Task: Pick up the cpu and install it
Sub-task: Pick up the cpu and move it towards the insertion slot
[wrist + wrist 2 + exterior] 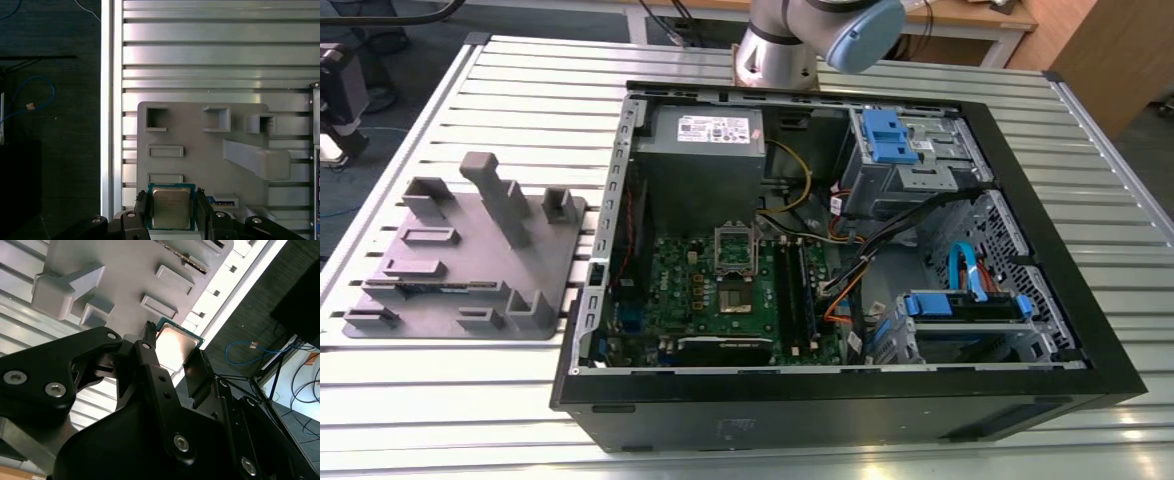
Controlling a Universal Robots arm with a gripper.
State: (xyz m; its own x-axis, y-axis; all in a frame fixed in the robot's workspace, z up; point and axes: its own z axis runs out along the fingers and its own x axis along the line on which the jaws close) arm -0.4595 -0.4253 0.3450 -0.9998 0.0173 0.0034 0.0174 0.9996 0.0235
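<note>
The black gripper held the small, square, silver-topped cpu flat, its fingers clamped on two opposite edges. It hung above the grey moulded fixture tray, near the edge of the slatted aluminium table. The exterior view showed the green motherboard inside the open black computer case, beside that tray.

No text legible, white label on the power supply too small, cpu top markings too faint
</note>
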